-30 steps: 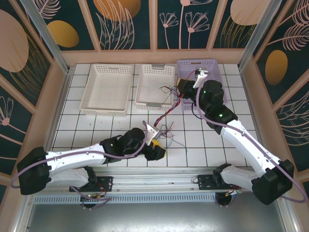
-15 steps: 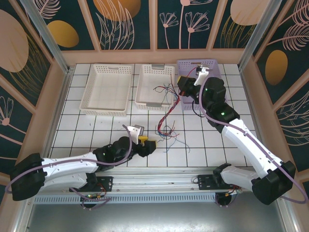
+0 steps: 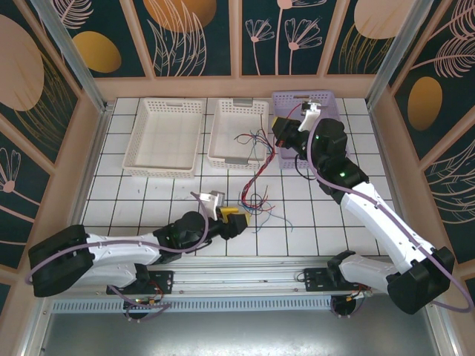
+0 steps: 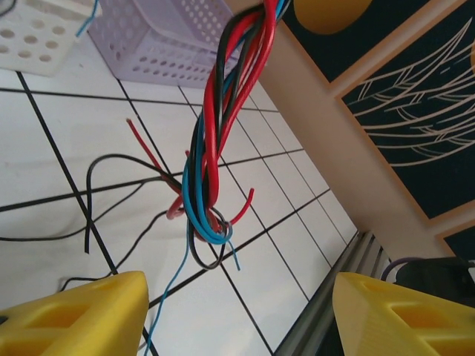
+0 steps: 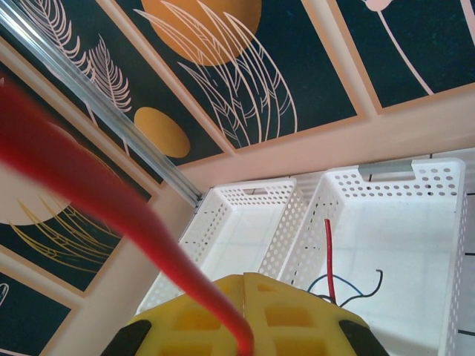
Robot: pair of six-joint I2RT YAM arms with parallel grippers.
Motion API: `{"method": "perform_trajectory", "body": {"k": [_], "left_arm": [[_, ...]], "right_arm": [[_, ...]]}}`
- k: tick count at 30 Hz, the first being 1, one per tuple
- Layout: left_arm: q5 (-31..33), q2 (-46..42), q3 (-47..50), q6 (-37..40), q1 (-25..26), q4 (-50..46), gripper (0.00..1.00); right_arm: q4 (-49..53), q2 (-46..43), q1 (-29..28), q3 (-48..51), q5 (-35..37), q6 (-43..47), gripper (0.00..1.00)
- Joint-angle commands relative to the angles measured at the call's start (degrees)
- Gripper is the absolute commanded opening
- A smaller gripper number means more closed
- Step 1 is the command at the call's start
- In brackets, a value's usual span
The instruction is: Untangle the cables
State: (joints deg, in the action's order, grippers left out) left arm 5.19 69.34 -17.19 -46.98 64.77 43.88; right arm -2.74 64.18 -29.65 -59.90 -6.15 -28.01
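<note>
The cables are a twisted bundle of red, blue and black wires. The bundle hangs from my right gripper down to the tiles, where its loose ends spread out. That gripper is shut on the bundle's upper part. In the right wrist view a red cable comes out from between the closed yellow fingers of the right gripper. My left gripper lies low just left of the loose ends. In the left wrist view the cables dangle ahead of the open, empty left gripper.
Two white baskets and a lilac basket stand along the back. A few short wire ends stick out over the middle basket. The metal rail runs along the near table edge on the near side of the left gripper.
The bundle ran slanting to the left gripper; now its lower end has swung right and hangs free. The left gripper has opened a little and moved slightly forward.
</note>
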Motion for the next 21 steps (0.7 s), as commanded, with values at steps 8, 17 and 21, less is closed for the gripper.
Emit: {"method": "perform_trajectory", "body": {"k": [8, 17, 21], "left_arm": [[0.6, 5.7, -3.5, -1.2, 0.6, 5.4, 0.64], [1.6, 8.6, -4.7, -1.7, 0.6, 7.5, 0.56], [1.6, 9.0, -4.7, -1.8, 0.6, 7.3, 0.44]], "right_arm": [[-2.8, -2.0, 0.4, -1.2, -2.1, -2.1, 0.0], [-3.3, -3.0, 0.3, -0.7, -3.0, -3.2, 0.0], [-3.0, -3.2, 0.2, -0.7, -2.6, -3.1, 0.0]]}}
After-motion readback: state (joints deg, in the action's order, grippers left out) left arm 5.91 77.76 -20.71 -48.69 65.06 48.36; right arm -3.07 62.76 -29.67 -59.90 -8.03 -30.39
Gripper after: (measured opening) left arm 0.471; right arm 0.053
